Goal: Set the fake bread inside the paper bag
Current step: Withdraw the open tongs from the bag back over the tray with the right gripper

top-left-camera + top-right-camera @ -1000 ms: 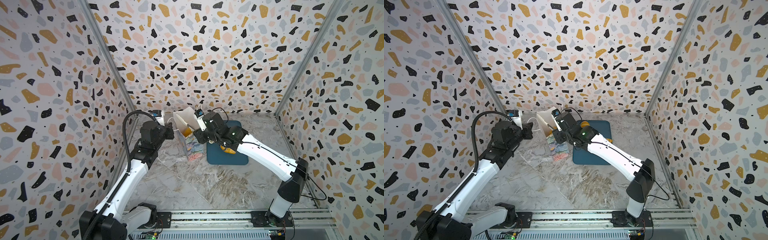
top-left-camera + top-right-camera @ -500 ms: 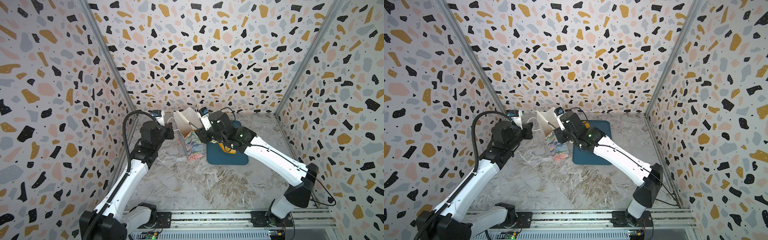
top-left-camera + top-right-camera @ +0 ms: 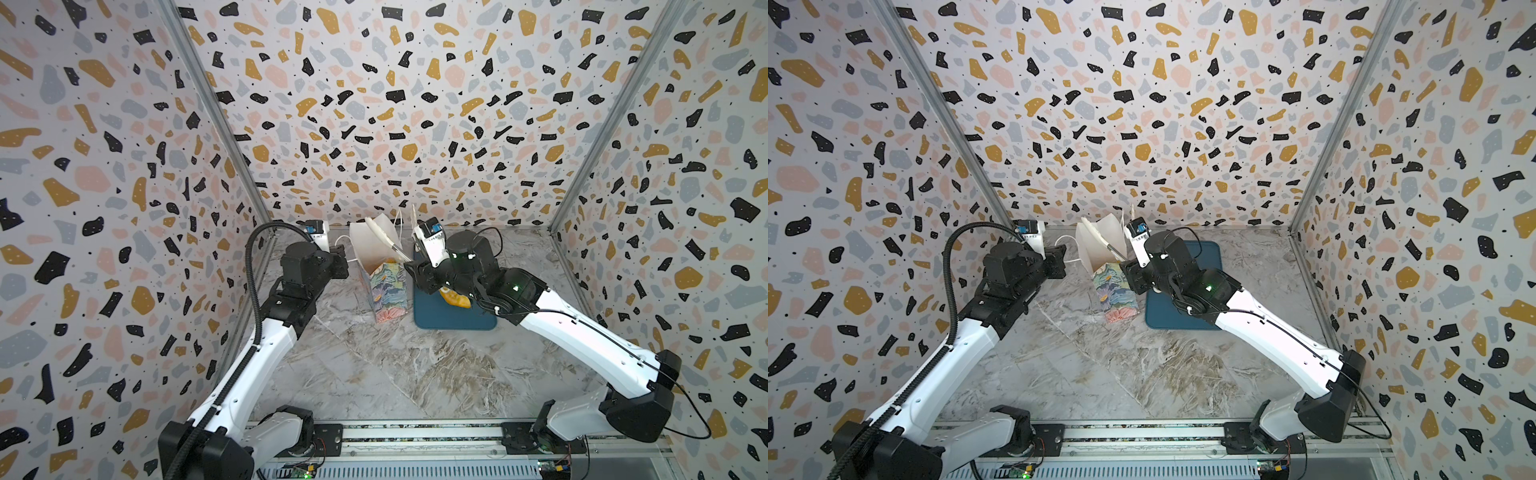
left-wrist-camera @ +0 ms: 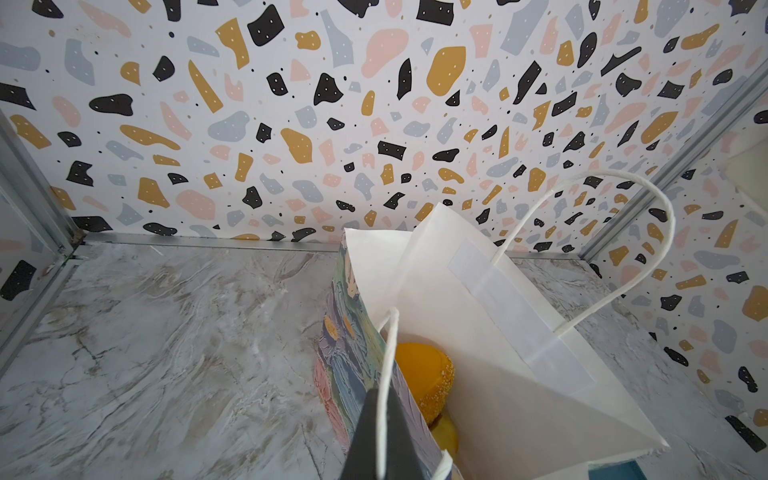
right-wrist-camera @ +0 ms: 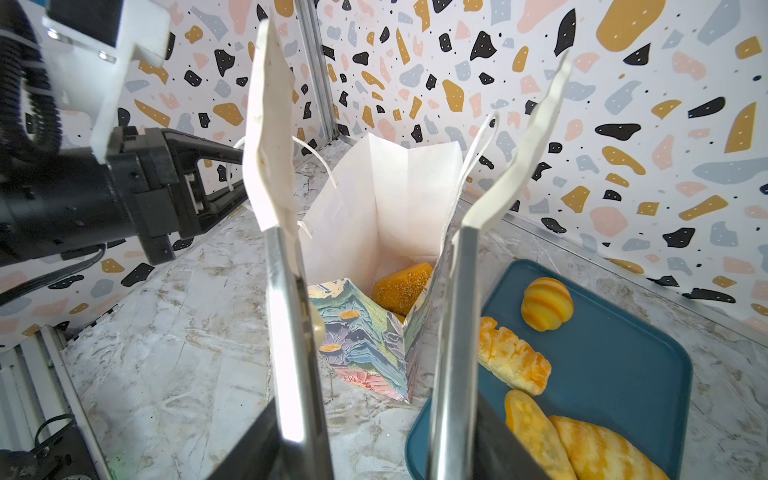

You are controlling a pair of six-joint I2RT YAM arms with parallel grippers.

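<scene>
paper bag (image 5: 395, 199): crumbed loaf (image 5: 401, 286) inside | tray (image 5: 623, 365): four breads (image 5: 546, 303)

The paper bag (image 5: 386, 199) stands upright on the counter (image 5: 187, 332), mouth open, white inside, floral outside. A crumbed orange loaf (image 5: 401, 286) lies inside. A ridged roll (image 5: 546, 303), pastry (image 5: 513, 359) and oblong loaves (image 5: 598, 453) lie on the blue tray (image 5: 623, 374) just beside.
</scene>
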